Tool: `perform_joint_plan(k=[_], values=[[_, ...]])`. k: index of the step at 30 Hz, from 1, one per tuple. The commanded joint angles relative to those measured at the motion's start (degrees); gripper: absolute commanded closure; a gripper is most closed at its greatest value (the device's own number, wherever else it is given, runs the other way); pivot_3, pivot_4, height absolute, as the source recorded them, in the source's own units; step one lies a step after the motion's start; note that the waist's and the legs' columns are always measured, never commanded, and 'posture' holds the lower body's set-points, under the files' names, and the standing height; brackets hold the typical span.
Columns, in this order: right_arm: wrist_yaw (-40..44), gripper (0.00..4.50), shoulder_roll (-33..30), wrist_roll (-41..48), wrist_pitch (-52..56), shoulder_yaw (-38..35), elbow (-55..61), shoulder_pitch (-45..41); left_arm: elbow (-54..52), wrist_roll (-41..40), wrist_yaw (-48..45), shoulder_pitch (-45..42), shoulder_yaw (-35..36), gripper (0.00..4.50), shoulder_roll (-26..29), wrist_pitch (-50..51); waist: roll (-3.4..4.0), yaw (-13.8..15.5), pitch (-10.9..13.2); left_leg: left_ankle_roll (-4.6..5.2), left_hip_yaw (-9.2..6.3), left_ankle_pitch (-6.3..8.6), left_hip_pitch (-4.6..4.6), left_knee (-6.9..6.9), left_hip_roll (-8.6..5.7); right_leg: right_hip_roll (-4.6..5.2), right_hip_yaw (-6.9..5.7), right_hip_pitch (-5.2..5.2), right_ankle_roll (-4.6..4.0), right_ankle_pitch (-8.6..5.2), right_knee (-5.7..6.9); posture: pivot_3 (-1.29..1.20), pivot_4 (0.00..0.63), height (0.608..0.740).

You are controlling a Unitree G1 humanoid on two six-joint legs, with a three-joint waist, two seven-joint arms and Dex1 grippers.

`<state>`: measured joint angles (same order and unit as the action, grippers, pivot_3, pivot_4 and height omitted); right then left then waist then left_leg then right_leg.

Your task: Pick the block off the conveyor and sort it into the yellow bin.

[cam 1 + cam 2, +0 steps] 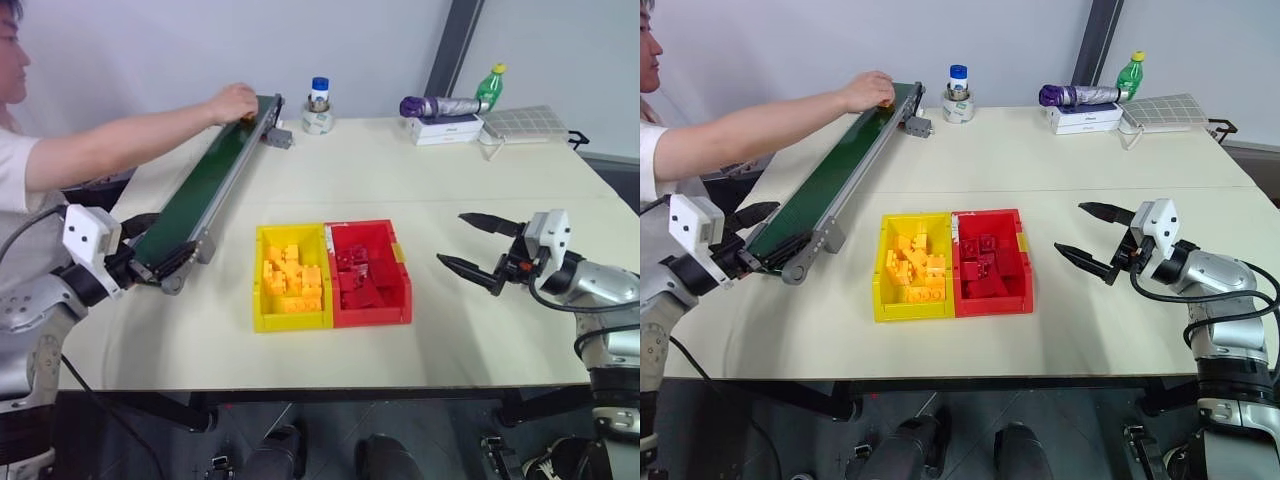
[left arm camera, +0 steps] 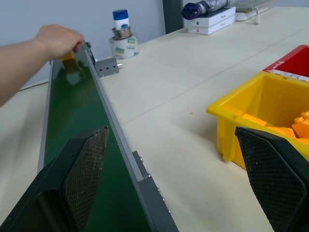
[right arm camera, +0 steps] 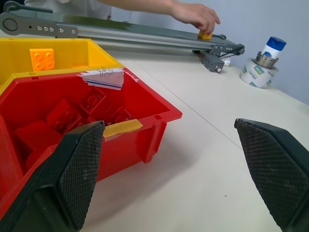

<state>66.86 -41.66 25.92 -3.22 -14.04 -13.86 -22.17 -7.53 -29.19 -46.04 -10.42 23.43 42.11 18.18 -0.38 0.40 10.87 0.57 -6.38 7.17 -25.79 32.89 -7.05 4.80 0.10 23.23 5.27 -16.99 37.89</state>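
Both grippers, left (image 1: 140, 245) and right (image 1: 478, 248), gape wide and empty, while a person's hand (image 1: 232, 102) sets the block (image 3: 205, 35) on the conveyor's (image 1: 205, 185) far end.

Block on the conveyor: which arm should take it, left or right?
Left, probably. The left gripper waits open at the conveyor's near end, while a person's hand sets the block at the far end. The right gripper sits beyond the red bin.
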Motion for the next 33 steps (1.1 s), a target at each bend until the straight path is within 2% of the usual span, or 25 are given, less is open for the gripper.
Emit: perform_joint_plan(k=[1, 12, 18, 23, 27, 33], values=[[-0.08, 0.00, -0.75, 0.38, -0.50, -1.08, 0.78, -0.56, -1.26, 0.06, 0.44, -0.87, 0.60, 0.08, 0.59, -0.99, 0.00, 0.00, 0.00, 0.00, 0.00, 0.00, 0.00, 0.00, 0.00, 0.00, 0.00, 0.00, 0.00, 0.00, 0.00, 0.00, 0.150, 0.740], [0.02, 0.00, -0.86, 0.25, -0.69, -1.08, 0.58, -0.59, -2.97, 0.60, 3.39, 0.88, 3.06, 0.08, -1.00, -3.10, 0.00, -0.06, 0.00, 0.00, 0.00, 0.00, -0.04, 0.00, 0.00, 0.00, 0.00, -0.01, 0.00, 0.00, 0.00, 0.00, 0.150, 0.740], [0.29, 0.00, -0.92, 0.22, -0.80, -1.07, 0.12, -0.86, -7.96, 5.28, 17.61, 5.16, 7.65, 0.08, -8.67, -7.25, 0.00, -0.21, 0.00, 0.00, 0.02, 0.00, -0.05, 0.01, 0.00, 0.02, 0.01, -0.04, 0.01, 0.00, -0.01, 0.00, 0.150, 0.740], [0.41, 0.00, -0.67, -0.02, -1.04, -0.78, -0.51, -1.48, -15.65, 9.55, 26.49, 12.15, 6.02, 0.08, -17.33, -8.14, -0.02, 0.02, 0.00, 0.05, 0.13, 0.02, -0.05, 0.06, -0.01, 0.10, -0.02, -0.09, 0.03, 0.01, -0.05, 0.00, 0.150, 0.740], [0.79, 0.00, -0.54, -0.20, -1.26, -0.45, -1.14, -2.29, -16.94, 9.25, 30.00, 13.41, 6.94, 0.08, -19.94, -7.49, -0.01, 0.37, -0.01, 0.05, 0.11, 0.02, -0.03, 0.11, 0.00, 0.11, -0.09, -0.13, 0.01, 0.03, 0.00, 0.00, 0.150, 0.740], [1.14, 0.00, -0.42, -0.40, -1.58, -0.18, -2.08, -3.25, -16.26, 8.62, 30.57, 13.46, 6.19, 0.08, -19.26, -6.75, -0.02, 0.28, -0.01, 0.05, 0.11, 0.03, -0.03, 0.11, 0.00, 0.11, -0.10, -0.13, 0.01, 0.02, -0.01, 0.00, 0.150, 0.740]])
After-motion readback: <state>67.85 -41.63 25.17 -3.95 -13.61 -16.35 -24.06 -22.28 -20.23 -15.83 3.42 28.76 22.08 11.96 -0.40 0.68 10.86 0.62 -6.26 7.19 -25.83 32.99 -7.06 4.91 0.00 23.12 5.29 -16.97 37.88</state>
